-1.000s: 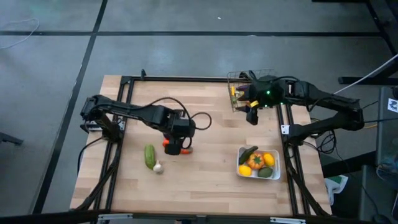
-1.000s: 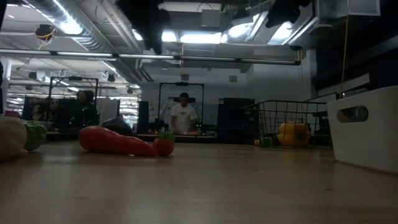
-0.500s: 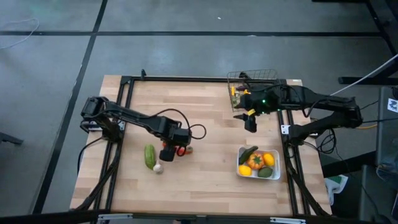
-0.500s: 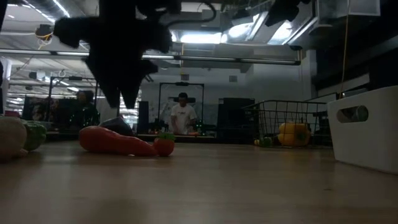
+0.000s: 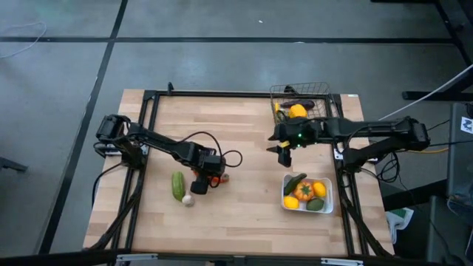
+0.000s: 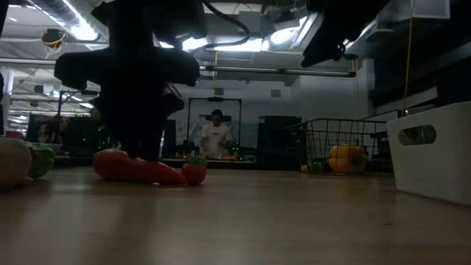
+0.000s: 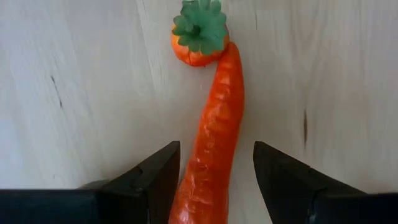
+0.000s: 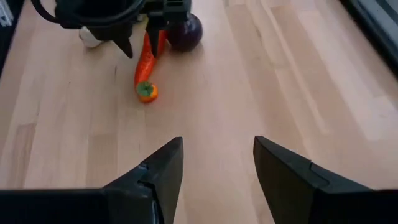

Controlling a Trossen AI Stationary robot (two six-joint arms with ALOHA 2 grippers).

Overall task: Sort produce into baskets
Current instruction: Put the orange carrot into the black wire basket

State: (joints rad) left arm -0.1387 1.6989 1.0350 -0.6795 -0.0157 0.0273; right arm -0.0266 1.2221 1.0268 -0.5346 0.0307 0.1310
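Observation:
An orange carrot [image 7: 214, 143], its tip against a small tomato with a green top [image 7: 200, 25], lies flat on the wooden table. My left gripper [image 7: 216, 180] points down over it, open, one finger on each side of the carrot's body away from the tomato; the high view shows my left gripper [image 5: 201, 177] there too. A green cucumber [image 5: 178, 185] and white garlic [image 5: 188, 199] lie beside it, and a purple eggplant [image 8: 185, 31] just behind. My right gripper [image 5: 284, 154] hangs open above bare table, between the wire basket [image 5: 319, 87] and the white tray [image 5: 331, 193]. My left gripper comes at the carrot from above, its fingers [image 7: 155, 180] lying across the carrot's length, one on each side. The carrot lies on the table. Whether a finger touches it, I cannot tell.
The wire basket at the far right holds a yellow piece [image 5: 297, 111]. The white tray at the near right holds yellow, orange and green produce. In the low view a person [image 6: 216, 140] stands far behind the table. Bare wood lies between carrot and tray.
My left gripper has come down from well above the table until its fingers stand on either side of the carrot, which has not moved. My right gripper has left the wire basket, going down and toward the table's left and near edge.

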